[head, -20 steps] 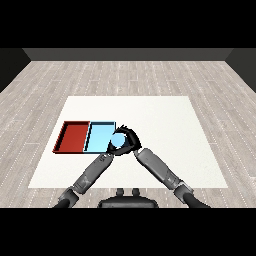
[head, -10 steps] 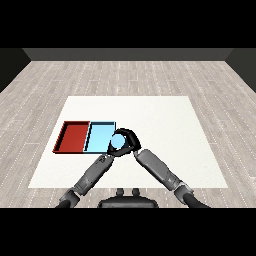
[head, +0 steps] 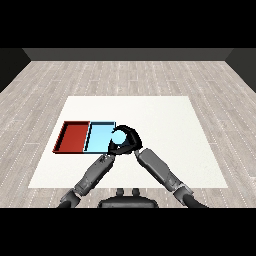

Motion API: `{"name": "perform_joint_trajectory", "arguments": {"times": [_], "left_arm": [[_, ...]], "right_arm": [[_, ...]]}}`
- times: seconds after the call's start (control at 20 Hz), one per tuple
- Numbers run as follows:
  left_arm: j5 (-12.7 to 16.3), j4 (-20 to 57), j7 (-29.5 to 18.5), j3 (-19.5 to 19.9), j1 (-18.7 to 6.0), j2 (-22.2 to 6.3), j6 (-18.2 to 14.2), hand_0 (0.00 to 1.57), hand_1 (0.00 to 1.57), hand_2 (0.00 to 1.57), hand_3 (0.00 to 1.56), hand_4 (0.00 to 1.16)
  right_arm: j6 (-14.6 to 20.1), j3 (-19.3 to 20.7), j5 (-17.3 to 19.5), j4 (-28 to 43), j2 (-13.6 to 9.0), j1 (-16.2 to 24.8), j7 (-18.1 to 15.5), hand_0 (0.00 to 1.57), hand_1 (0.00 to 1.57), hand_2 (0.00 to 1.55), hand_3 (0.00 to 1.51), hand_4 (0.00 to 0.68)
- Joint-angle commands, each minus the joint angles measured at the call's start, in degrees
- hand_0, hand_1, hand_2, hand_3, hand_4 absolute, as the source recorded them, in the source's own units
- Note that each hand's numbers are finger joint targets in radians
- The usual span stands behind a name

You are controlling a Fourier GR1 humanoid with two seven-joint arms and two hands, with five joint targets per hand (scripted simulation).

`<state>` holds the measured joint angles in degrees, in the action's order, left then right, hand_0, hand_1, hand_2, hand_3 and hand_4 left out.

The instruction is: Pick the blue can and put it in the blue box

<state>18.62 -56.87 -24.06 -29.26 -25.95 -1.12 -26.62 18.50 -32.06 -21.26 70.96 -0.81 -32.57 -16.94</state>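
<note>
The blue can (head: 118, 135) is a pale blue cylinder seen from above, held just over the right edge of the light blue tray (head: 97, 138). My right hand (head: 133, 140) is curled round the can from the right and far side. My left hand (head: 114, 150) sits right below the can, close against the right hand, and the two black shapes merge there. The part of the blue tray's right rim under the can is hidden.
A red tray (head: 74, 136) lies touching the blue tray's left side. Both trays sit on the left half of the white table (head: 170, 125). Both grey forearms come in from the lower corners and meet near the table's front middle.
The right hand has barely moved the can, still holding it over the blue tray's right edge. The left hand has barely moved.
</note>
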Motion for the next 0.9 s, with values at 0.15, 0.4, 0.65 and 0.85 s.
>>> {"name": "perform_joint_trajectory", "arguments": {"times": [0.15, 0.4, 0.65, 0.85], "left_arm": [[1.1, 2.4, -1.0, -0.1, 0.2, 1.1, 0.2, 1.57, 1.57, 1.52, 1.45, 1.10], [1.9, 4.3, -2.6, 0.5, -1.5, 1.1, 0.9, 1.57, 1.57, 1.55, 1.48, 1.14], [-0.2, 1.7, 0.1, -1.5, -1.2, 1.1, -3.6, 1.57, 1.57, 1.57, 1.50, 1.13], [-4.8, 2.0, -1.4, 2.4, 2.4, 0.0, 1.3, 1.57, 1.57, 1.57, 1.51, 1.13]], "right_arm": [[-1.1, 0.8, 0.6, 0.8, 0.8, 1.6, 0.7, 0.00, 0.00, 0.00, 0.00, 0.000], [-4.3, 5.2, -0.1, -1.4, 0.8, -2.4, 0.9, 0.00, 0.00, 0.00, 0.00, 0.000], [-3.2, 5.7, -0.1, 3.2, 0.8, 2.3, 3.1, 0.00, 0.00, 0.00, 0.00, 0.000], [-8.2, 7.6, 0.6, 5.2, -2.5, 5.8, 0.8, 0.00, 0.00, 0.00, 0.00, 0.000]]}}
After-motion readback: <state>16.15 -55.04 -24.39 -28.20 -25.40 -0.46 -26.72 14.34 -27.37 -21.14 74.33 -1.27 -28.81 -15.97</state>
